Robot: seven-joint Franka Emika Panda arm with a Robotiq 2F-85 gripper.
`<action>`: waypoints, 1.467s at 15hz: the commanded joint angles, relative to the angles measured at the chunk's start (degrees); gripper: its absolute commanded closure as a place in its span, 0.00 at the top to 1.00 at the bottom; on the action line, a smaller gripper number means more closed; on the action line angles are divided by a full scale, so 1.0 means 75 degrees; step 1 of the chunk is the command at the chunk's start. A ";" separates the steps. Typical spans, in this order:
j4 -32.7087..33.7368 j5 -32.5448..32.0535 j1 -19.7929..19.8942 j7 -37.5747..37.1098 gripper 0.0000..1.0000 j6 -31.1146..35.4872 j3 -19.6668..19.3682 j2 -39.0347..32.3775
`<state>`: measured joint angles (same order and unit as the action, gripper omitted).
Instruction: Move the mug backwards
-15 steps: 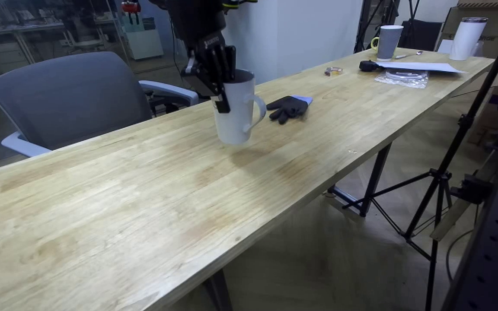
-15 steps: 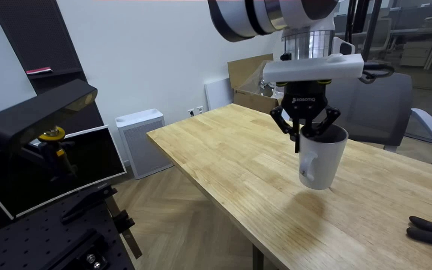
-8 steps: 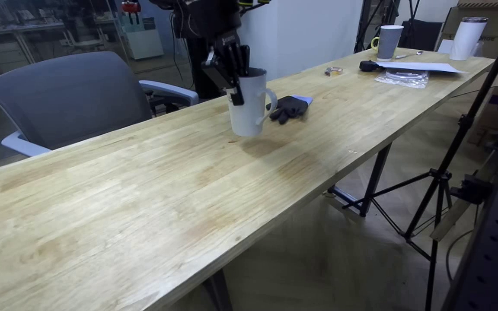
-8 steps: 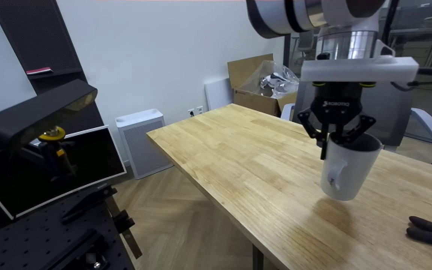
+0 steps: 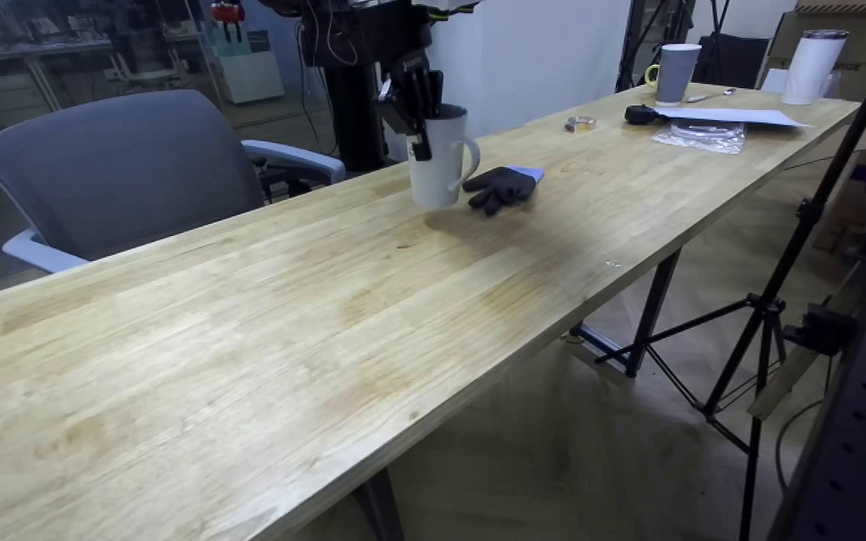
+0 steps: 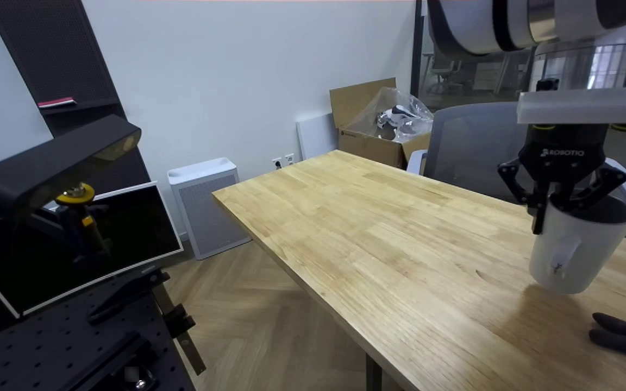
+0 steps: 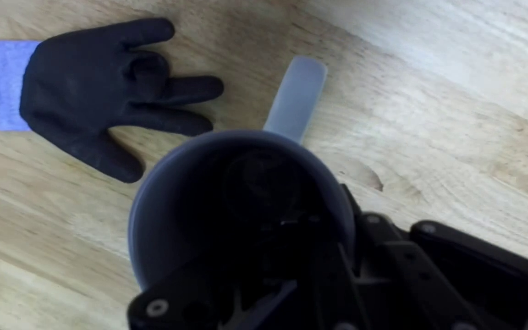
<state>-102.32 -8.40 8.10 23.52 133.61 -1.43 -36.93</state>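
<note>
The gripper [image 6: 552, 213] pinches the wall of the mug [image 5: 433, 179] at its rim, one finger down inside the mouth, the other against the outside; that hold matches the frames of half a second ago. The mug hangs just above the table [image 5: 252, 338], mouth up, its shadow [image 6: 538, 317] falling toward seven o'clock from its base. Since half a second ago the two have travelled together: toward twelve o'clock in an exterior view, where the office chair [image 5: 125, 173] stands at nine o'clock from the mug, and toward three in an exterior view, where the cardboard box [image 6: 370, 149] stands at ten. That box was partly behind the gripper a second ago and is now clear of it. The black glove [image 7: 80, 87] lies where it did, near the mug: at four and five o'clock from it in the exterior views, and between ten and eleven in the wrist view, where the mug's handle points to about one. The grey cup [image 5: 677, 75], toward two o'clock, and the white tumbler [image 5: 815, 69], between two and three, are unmoved, both well apart from the mug.
</note>
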 commanded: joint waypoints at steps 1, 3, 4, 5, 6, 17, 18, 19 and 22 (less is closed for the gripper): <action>0.1175 -0.0303 -0.0203 -0.0345 0.03 -0.0410 -0.0156 -0.0621; 0.1580 -0.0396 -0.0286 -0.0411 0.03 -0.0501 -0.0192 -0.0900; 0.1747 -0.0465 -0.0330 -0.0442 0.03 -0.0506 -0.0210 -0.1030; 0.1896 -0.0505 -0.0355 -0.0463 0.03 -0.0520 -0.0218 -0.1148; 0.2044 -0.0530 -0.0374 -0.0456 0.03 -0.0566 -0.0226 -0.1263; 0.2745 -0.0576 -0.0138 -0.0333 0.03 -0.0832 -0.0334 -0.1895; 0.2771 -0.0578 -0.0132 -0.0344 0.35 -0.0853 -0.0340 -0.1912; 0.2800 -0.0594 -0.0136 -0.0348 0.36 -0.0874 -0.0349 -0.1927; 0.2899 -0.0645 -0.0172 -0.0386 0.55 -0.0938 -0.0405 -0.1966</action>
<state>-83.51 -12.33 7.14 22.15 128.64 -4.07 -50.50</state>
